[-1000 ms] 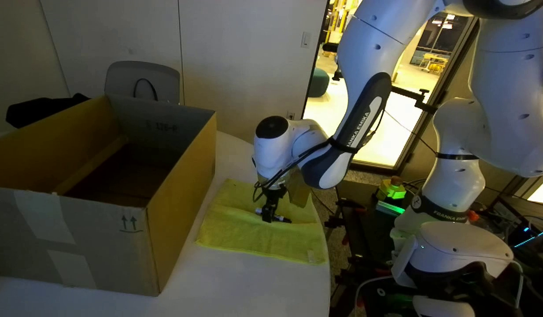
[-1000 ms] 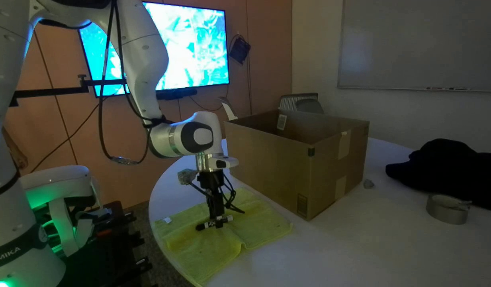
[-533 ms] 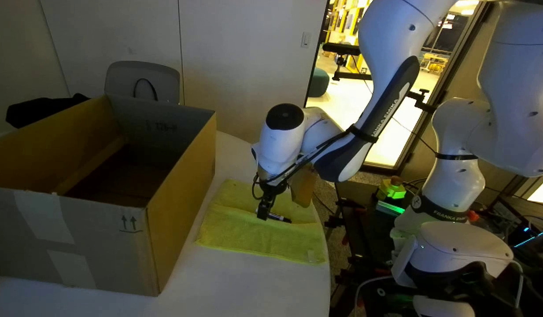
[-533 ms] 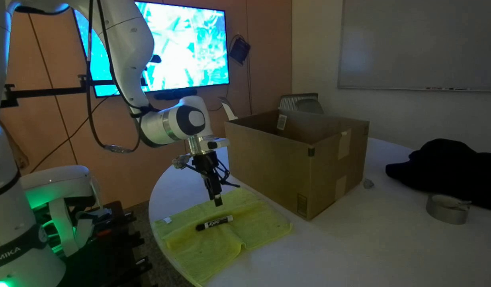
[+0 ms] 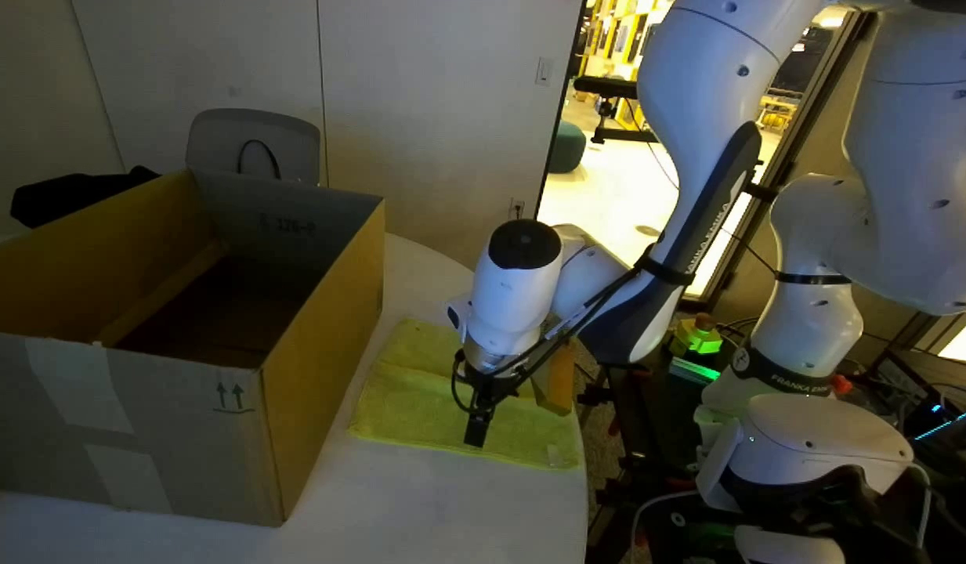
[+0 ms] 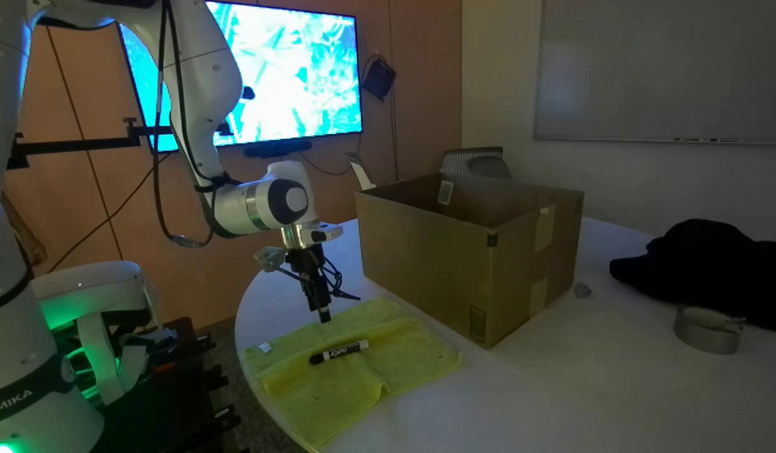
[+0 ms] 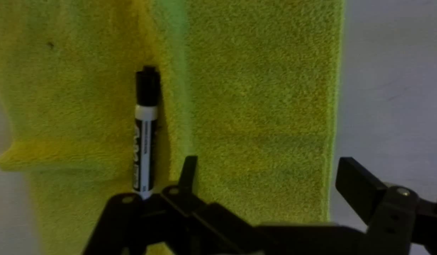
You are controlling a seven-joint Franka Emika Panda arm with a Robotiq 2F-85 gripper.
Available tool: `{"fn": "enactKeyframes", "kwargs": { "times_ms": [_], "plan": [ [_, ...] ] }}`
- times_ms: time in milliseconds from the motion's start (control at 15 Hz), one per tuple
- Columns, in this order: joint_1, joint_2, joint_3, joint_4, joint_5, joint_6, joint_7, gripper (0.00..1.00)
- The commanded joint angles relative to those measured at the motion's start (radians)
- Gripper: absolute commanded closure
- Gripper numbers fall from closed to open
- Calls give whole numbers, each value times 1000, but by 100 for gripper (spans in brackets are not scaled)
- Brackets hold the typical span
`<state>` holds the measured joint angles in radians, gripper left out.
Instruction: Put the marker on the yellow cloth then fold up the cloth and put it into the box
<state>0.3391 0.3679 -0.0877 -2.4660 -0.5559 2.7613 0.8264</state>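
Note:
On the yellow cloth (image 6: 419, 362) lies the marker (image 6: 338, 352), black with a white band, along a crease. It shows fully there and mostly in the wrist view, where the marker (image 7: 146, 138) rests left of the jaws; the arm hides it in an exterior view where the cloth (image 5: 408, 415) lies beside the box. My gripper (image 7: 268, 159) stands wide open above the cloth's edge, one finger over the fabric, the other past the hem over white tabletop. Nothing is between the fingers. Open at the top, the brown cardboard box (image 5: 326, 352) stands close to the cloth.
The round white table (image 6: 583, 390) has its curved edge near the cloth and robot base. Beyond the box lie a black garment-like heap (image 6: 702, 270), a roll of tape (image 6: 707, 330) and a small grey lump (image 6: 582, 290). A chair (image 5: 255, 145) stands behind the box.
The gripper was down around the marker a second ago. It has risen off it and shifted to the cloth's edge, staying open. Marker, cloth and box have kept their places.

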Motion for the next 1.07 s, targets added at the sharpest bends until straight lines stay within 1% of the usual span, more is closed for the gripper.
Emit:
{"fn": "enactKeyframes", "kwargs": {
  "times_ms": [0,400,600,1000],
  "plan": [
    [-36,71,40,29,97,65,-121,0],
    [-61,141,59,62,290,72,-318,0],
    [-73,150,71,69,376,71,-402,0],
    [-95,152,97,82,466,57,-506,1]
  ]
}}
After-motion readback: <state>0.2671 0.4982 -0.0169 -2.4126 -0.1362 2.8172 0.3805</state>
